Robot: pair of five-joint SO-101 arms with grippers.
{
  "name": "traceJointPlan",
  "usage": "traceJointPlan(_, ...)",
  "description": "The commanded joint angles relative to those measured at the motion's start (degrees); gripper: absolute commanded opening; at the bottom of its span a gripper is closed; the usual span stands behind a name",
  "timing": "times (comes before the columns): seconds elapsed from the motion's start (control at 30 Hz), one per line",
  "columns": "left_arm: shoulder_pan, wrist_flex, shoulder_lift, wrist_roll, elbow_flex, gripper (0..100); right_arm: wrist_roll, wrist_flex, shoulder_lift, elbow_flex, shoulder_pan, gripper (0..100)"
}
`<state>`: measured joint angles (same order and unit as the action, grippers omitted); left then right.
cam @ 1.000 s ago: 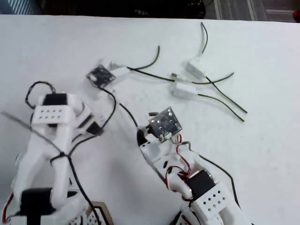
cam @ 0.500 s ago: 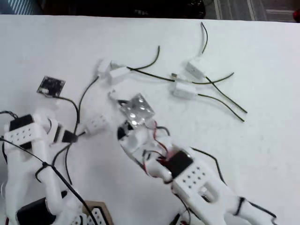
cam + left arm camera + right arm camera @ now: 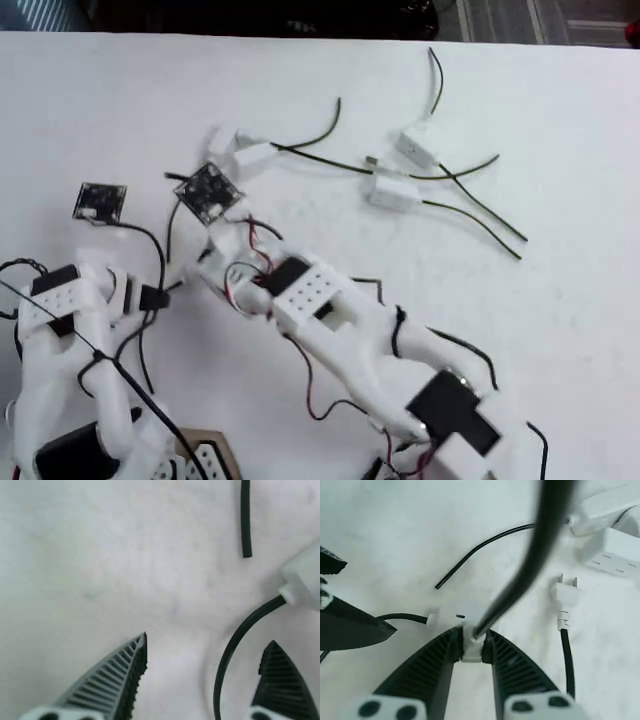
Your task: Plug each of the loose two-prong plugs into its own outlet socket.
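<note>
Moved: your right arm (image 3: 340, 320) has swung forward and left across the table (image 3: 560, 120), toward the left arm (image 3: 60, 310)
Right gripper (image 3: 471, 639): clamped on a white plug (image 3: 471, 652)
Left gripper (image 3: 208, 639): wide, straddling a black cord (image 3: 227, 650)
Second plug (image 3: 566, 591): loose, near an outlet socket (image 3: 612, 555)
Handling: probably light, rigid body, springy cord; pinch the body, not the cord

We count two white robot arms, the left arm (image 3: 55, 340) and the right arm (image 3: 350, 335), each with one gripper: the left gripper (image 3: 208, 640) and the right gripper (image 3: 473, 636).

There are two black square circuit boards, the outer board (image 3: 100, 200) and the inner board (image 3: 208, 190).

Four white plastic connector blocks on thin black cords lie beyond them: the two left blocks (image 3: 240, 152), the far block (image 3: 414, 148) and the near block (image 3: 390, 192).

The right wrist view gives us one white two-prong plug (image 3: 565, 591), several white slotted outlet sockets (image 3: 612, 555) and one small white plug piece (image 3: 471, 651) pinched by the right gripper.
</note>
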<state>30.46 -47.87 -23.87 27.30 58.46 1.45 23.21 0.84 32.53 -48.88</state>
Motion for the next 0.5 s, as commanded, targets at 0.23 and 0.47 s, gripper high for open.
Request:
traceJointPlan(0.23, 0.4, 0.8, -1.7, -0.4, -0.2, 35, 3.6, -5.8, -4.9, -3.6, 3.2, 1.7)
traceJointPlan(0.47, 0.4, 0.8, -1.7, -0.4, -0.1, 35, 3.8, -5.8, -5.1, -3.3, 3.6, 1.7)
